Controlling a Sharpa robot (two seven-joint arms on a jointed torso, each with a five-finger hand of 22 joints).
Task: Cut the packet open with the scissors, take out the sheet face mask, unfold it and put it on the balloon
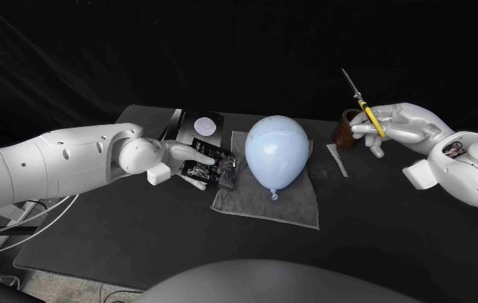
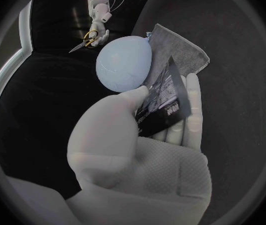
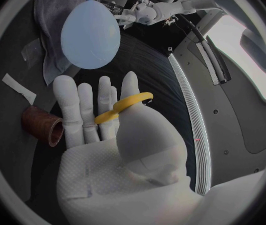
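A pale blue balloon (image 1: 276, 153) lies on a grey cloth (image 1: 267, 199) in the middle of the table. Just left of it my left hand (image 1: 164, 159) holds a black face-mask packet (image 1: 212, 165) between thumb and fingers; the left wrist view has the packet (image 2: 165, 98) standing on edge in that grip. Off to the right, above the table, my right hand (image 1: 396, 128) holds yellow-handled scissors (image 1: 362, 105), blades pointing up and away. A yellow handle loop (image 3: 124, 106) rings that hand's thumb in the right wrist view.
A brown cup (image 1: 345, 130) stands upright just left of my right hand. A thin white strip (image 1: 337, 159) lies by the cloth's right edge. Behind the packet sits a dark box (image 1: 195, 125) with a white disc on it.
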